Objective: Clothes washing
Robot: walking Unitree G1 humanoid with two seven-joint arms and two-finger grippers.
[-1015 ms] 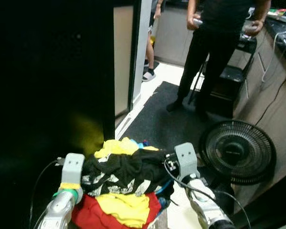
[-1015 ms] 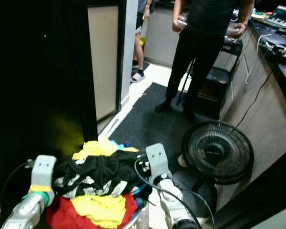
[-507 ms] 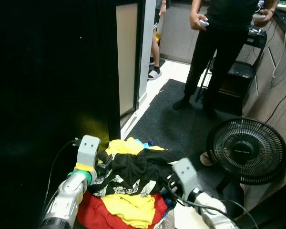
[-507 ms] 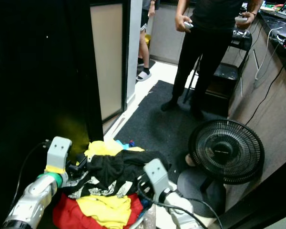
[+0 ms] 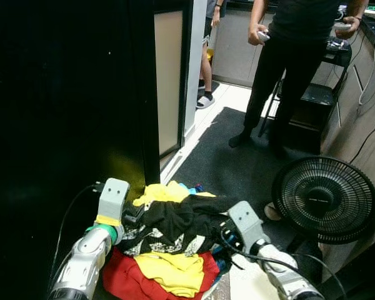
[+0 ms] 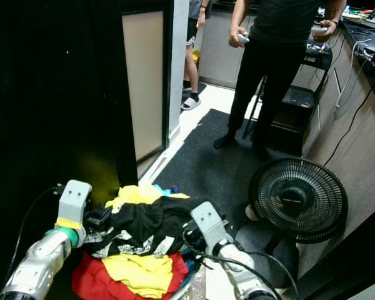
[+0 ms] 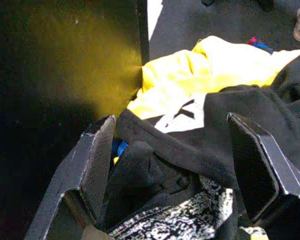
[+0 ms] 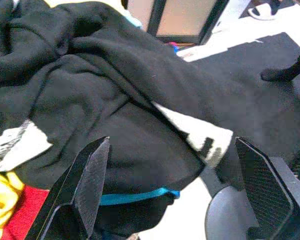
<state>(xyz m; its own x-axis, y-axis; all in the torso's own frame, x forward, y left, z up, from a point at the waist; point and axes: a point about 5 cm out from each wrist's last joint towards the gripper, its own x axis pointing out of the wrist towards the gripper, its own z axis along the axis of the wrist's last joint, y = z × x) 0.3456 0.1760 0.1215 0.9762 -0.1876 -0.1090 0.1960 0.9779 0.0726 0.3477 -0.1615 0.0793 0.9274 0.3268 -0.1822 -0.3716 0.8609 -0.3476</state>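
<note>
Laundry (image 5: 169, 240) rides in a heap between the robot's arms: a black printed garment (image 8: 115, 115) on top, yellow (image 5: 165, 272) and red (image 5: 122, 278) cloth beneath. The left gripper (image 7: 172, 165) and right gripper (image 8: 165, 192) flank the pile, fingers spread apart, clamped on nothing. A basket rim (image 6: 186, 286) seems to peek out beneath, though hard to confirm. Judged best: keep both arms level and walk slowly past the fan (image 5: 325, 199) and the person (image 5: 287, 69) standing on the dark mat (image 5: 228, 165).

Ahead of us the dark floor mat (image 5: 237, 165) lies open. A standing fan (image 5: 325, 199) blocks the right side, a person in black (image 5: 287, 69) stands beyond it, and a black door frame (image 5: 151, 94) closes off the left.
</note>
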